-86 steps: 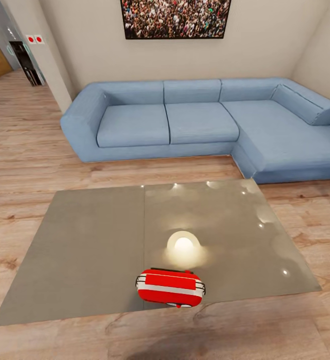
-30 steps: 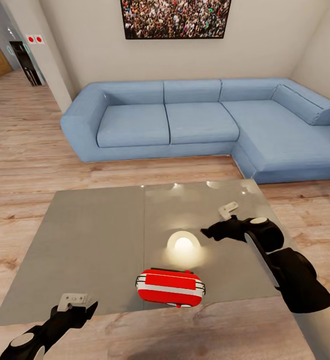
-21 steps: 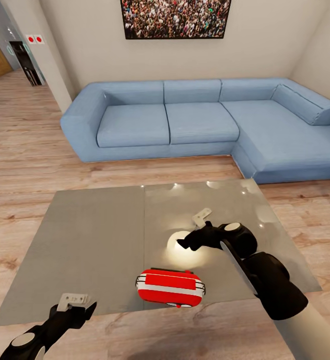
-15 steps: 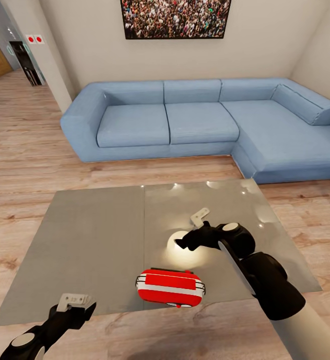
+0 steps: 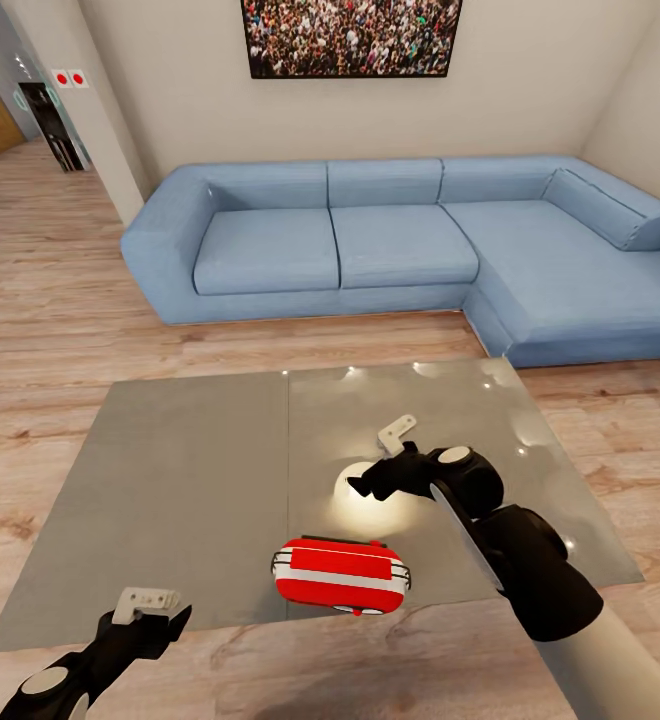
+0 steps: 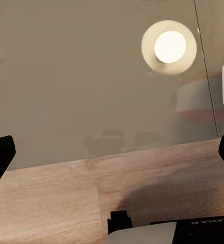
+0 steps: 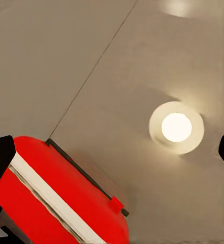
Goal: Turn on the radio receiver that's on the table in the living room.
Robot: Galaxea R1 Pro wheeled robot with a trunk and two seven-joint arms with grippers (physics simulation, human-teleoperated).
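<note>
Red and glossy, the radio receiver (image 5: pixel 341 576) sits at the near edge of the grey table (image 5: pixel 180 480), close to the seam between its two panels. My right pincer (image 5: pixel 362 487) hovers released above the tabletop just beyond the radio, over a lamp reflection (image 5: pixel 365 492). My left pincer (image 5: pixel 160 622) hangs spread wide off the table's near edge. Behind stands a blue sofa (image 5: pixel 390 240).

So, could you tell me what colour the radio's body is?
Glossy red with a white band, on the radio receiver; clearest in the right wrist view.
</note>
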